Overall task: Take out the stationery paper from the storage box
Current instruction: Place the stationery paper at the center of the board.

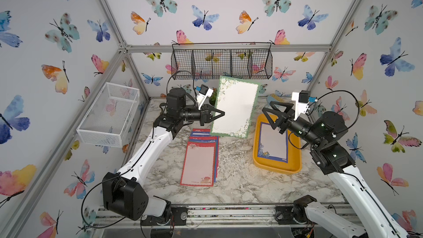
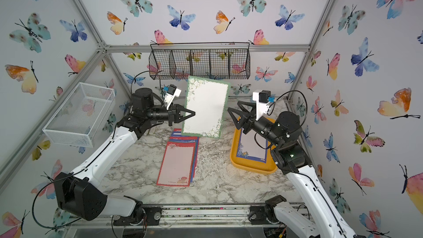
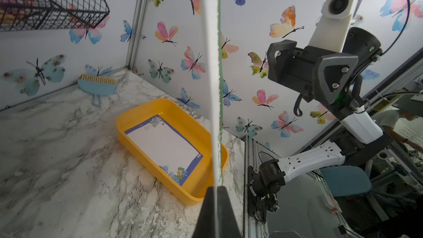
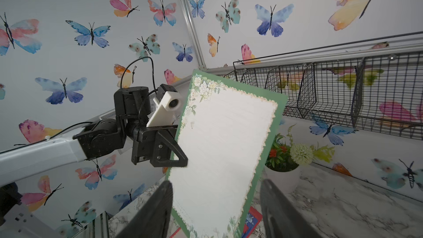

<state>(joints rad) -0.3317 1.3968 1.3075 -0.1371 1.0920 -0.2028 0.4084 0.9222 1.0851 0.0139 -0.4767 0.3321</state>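
Paper: the green sheet (image 1: 235,106) is held up in the air, tilted, between the arms, pinched at one long edge in the left claw (image 1: 221,113). The right claw (image 1: 266,106) is spread wide and empty, near the opposite edge, above the box (image 1: 295,156). One blue sheet (image 1: 273,141) lies flat in the box; a stack (image 1: 199,163) lies on the table (image 1: 240,184). Sheets are judged light, thin, stiff enough to hold flat in a pinch, easily creased; an edge or corner is best taken, gently.
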